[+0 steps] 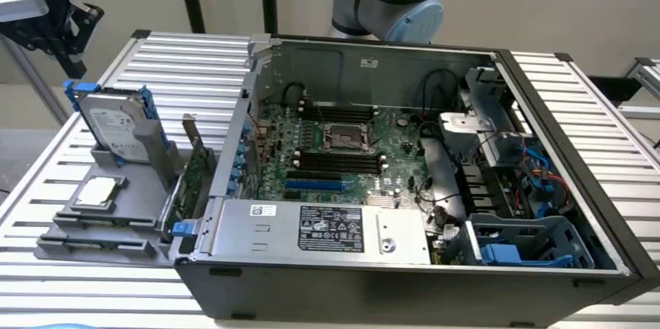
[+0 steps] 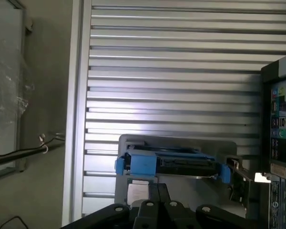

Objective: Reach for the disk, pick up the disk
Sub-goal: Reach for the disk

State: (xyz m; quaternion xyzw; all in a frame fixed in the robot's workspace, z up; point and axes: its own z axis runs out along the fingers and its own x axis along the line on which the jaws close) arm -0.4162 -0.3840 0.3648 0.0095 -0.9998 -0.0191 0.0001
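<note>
The disk (image 1: 116,124) is a silver-grey hard drive with a white label and blue rails. It stands tilted on edge in a grey holder (image 1: 124,225) at the exterior view's left, beside the open computer case. My gripper (image 1: 62,35) hangs a little above it, at the exterior view's top left corner, close to it. In the wrist view the disk (image 2: 171,162) shows edge-on with its blue rail ends, just past my gripper (image 2: 157,192), whose fingertips meet with nothing between them.
A small square silver chip (image 1: 95,192) lies on the holder in front of the disk. A green circuit card (image 1: 192,178) stands between holder and case. The open computer case (image 1: 413,190) takes up the middle of the slatted metal table (image 1: 185,59).
</note>
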